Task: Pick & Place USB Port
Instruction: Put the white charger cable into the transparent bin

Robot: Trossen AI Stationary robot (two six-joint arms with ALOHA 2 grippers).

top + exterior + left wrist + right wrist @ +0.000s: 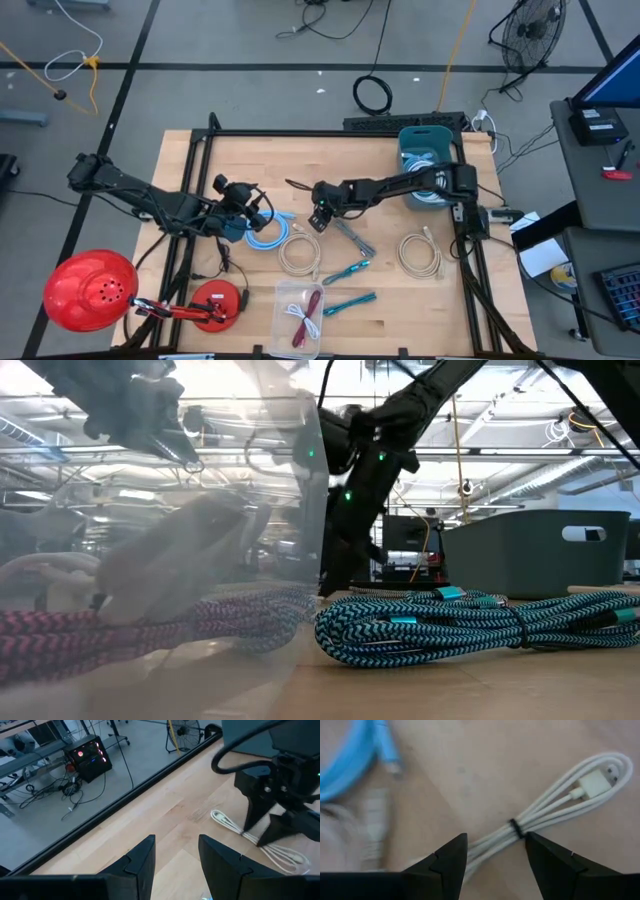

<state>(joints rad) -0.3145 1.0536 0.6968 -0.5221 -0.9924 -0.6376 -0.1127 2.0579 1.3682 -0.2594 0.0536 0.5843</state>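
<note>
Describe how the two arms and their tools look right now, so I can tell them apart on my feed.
Both arms are dark, nearly black, built of slim jointed links with black cables looped along them. The left tool and right tool each end in two dark, wedge-shaped fingers with angular, faceted faces. Small green indicator lights glow on an arm in the low view. No other markings are readable.

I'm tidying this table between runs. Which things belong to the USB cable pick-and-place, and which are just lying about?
Job in hand:
- bundled white USB cable below the open right hand
- grey plastic bin
- clear plastic box
- open left hand

Lying about:
- red dome-shaped lamp
- coiled light-blue cable
- teal braided cables
</note>
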